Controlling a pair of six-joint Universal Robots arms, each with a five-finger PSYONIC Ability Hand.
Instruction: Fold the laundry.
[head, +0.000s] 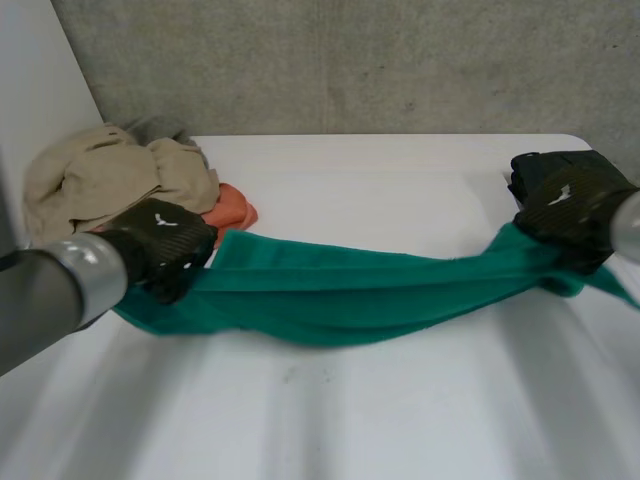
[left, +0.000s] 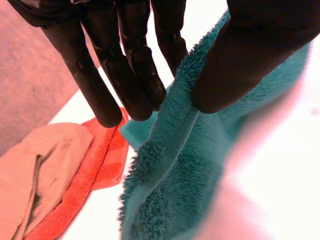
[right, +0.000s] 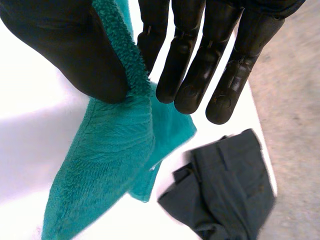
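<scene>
Green fluffy towel stretches across the white counter. The left hand fingers pinch one end, and the right hand fingers pinch the other.

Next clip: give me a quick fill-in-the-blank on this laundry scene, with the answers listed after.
1. The towel stretched between the left hand and the right hand is ____ in colour.
2. Each hand pinches the towel between its fingers and its ____.
3. Between the beige garment and the towel lies a cloth coloured ____.
4. The dark garment lies crumpled on the table by the robot's ____ hand.

Missing words: green; thumb; orange; right.
</scene>
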